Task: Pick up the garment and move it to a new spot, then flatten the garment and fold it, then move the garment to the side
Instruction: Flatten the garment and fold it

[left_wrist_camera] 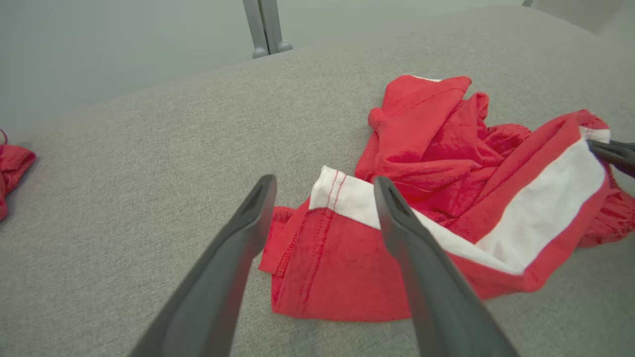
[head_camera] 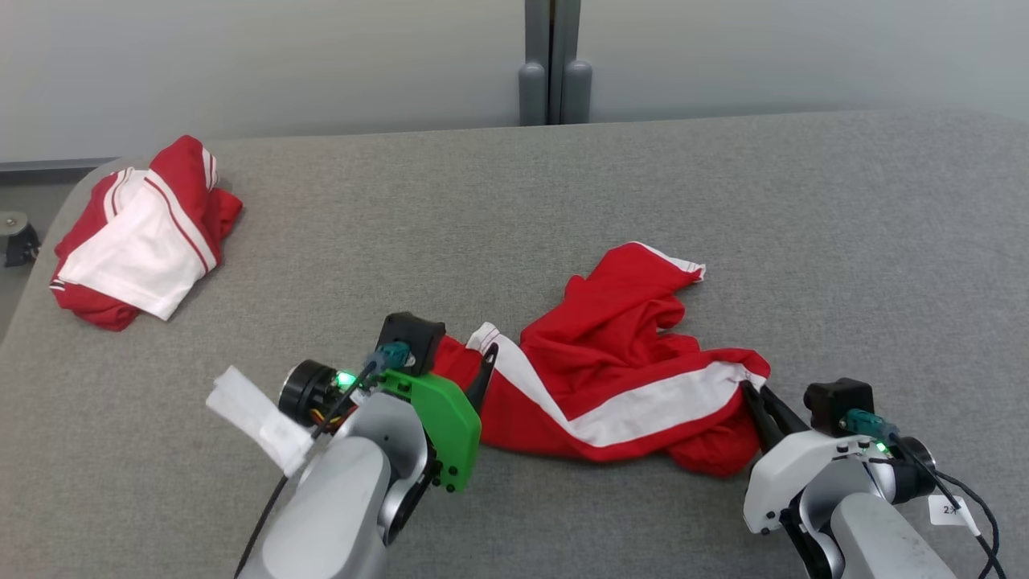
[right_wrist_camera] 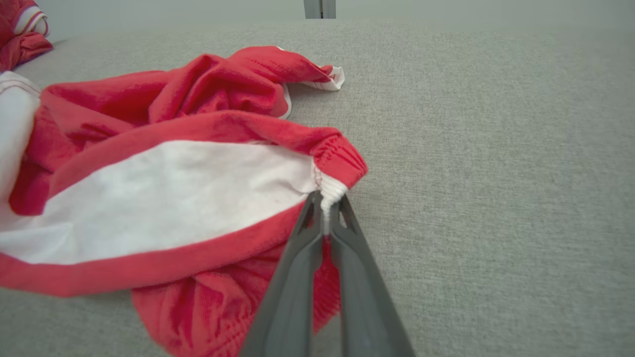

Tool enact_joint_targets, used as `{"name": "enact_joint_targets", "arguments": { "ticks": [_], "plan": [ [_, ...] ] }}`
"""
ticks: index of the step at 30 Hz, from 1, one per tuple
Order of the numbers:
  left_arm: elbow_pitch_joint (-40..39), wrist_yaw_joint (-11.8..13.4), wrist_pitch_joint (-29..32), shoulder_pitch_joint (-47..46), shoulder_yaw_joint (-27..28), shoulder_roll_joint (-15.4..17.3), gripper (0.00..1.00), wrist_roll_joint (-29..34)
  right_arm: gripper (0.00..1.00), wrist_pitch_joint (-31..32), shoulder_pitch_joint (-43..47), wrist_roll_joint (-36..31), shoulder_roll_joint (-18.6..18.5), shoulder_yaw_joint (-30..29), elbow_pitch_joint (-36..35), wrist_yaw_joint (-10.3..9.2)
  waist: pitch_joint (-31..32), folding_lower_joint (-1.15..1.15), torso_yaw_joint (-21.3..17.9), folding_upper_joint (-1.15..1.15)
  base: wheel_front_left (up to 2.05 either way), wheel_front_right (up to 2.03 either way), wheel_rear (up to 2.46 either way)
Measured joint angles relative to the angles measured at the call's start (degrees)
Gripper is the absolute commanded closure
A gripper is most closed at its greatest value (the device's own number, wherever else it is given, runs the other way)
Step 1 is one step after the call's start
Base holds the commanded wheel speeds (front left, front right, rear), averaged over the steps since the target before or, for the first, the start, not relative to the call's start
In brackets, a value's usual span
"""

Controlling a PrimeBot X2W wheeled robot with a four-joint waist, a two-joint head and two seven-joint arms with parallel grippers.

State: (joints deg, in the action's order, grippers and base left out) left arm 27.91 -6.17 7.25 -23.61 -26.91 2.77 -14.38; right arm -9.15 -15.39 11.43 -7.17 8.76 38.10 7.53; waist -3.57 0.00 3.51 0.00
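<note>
A crumpled red garment with a broad white stripe lies on the grey table, near the front middle. My right gripper is shut on the garment's elastic waistband edge at its right end. My left gripper hovers open over the garment's left hem, its two dark fingers spread to either side of the white stripe end, holding nothing. In the left wrist view the right gripper's dark finger shows at the far right, on the garment.
A second red and white garment lies bunched at the table's far left corner. A grey post stands behind the table's back edge against a pale wall. Bare grey tabletop stretches to the right and back.
</note>
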Motion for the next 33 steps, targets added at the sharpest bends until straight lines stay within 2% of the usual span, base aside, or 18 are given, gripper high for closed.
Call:
{"name": "enact_joint_targets", "arguments": {
  "ticks": [4,8,16,26,28,29,30,31,33],
  "plan": [
    [4.6,-0.4,7.3,-4.5,-0.8,0.0,0.0,-1.7,1.0,0.1,-0.5,0.0,0.4,1.4,-0.3,0.0,-0.7,0.0,-1.3,0.0,0.0,0.0,0.0],
    [6.2,-0.5,9.3,-7.1,-1.0,0.0,0.0,-4.3,1.0,-0.3,-1.3,0.0,0.5,2.0,-0.7,0.0,-2.0,0.0,-2.3,0.0,0.0,0.0,0.0],
    [8.4,1.2,9.1,-9.1,-2.7,0.0,0.0,-7.4,1.0,-1.0,-1.6,0.1,0.6,2.1,-0.7,0.0,-4.0,0.0,-3.3,0.0,0.0,0.0,0.0],
    [10.0,1.1,9.8,-10.3,-5.9,0.0,0.0,-10.4,1.0,-1.6,-2.0,0.0,0.7,1.6,-0.5,0.0,-4.7,0.0,-3.3,0.0,0.0,0.0,0.0],
    [10.0,1.1,9.8,-10.6,-6.4,0.0,0.11,-10.7,1.0,-1.6,-2.0,-0.1,0.7,1.4,-0.5,0.0,-4.7,0.0,-3.2,0.0,0.0,0.0,0.0],
    [10.0,1.1,9.8,-10.6,-6.5,0.0,0.29,-10.8,1.0,-1.7,-2.0,-0.1,0.7,1.4,-0.5,0.0,-4.7,0.0,-3.2,0.0,0.0,0.0,0.0],
    [10.0,1.1,9.8,-10.6,-6.7,0.0,0.35,-10.9,1.0,-1.8,-2.0,-0.1,0.7,1.4,-0.4,0.0,-4.7,0.0,-3.1,0.0,0.0,0.0,0.0],
    [10.0,1.1,9.9,-10.6,-6.9,0.0,0.47,-11.1,1.0,-1.8,-2.0,-0.1,0.7,1.4,-0.4,0.0,-4.7,0.0,-3.1,0.0,0.0,0.0,0.0],
    [10.0,1.1,10.1,-10.8,-7.2,0.0,0.54,-11.1,1.0,-1.8,-2.1,-0.1,0.7,1.3,-0.4,0.0,-4.7,0.0,-3.1,0.0,0.0,0.0,0.0]
  ]
}}
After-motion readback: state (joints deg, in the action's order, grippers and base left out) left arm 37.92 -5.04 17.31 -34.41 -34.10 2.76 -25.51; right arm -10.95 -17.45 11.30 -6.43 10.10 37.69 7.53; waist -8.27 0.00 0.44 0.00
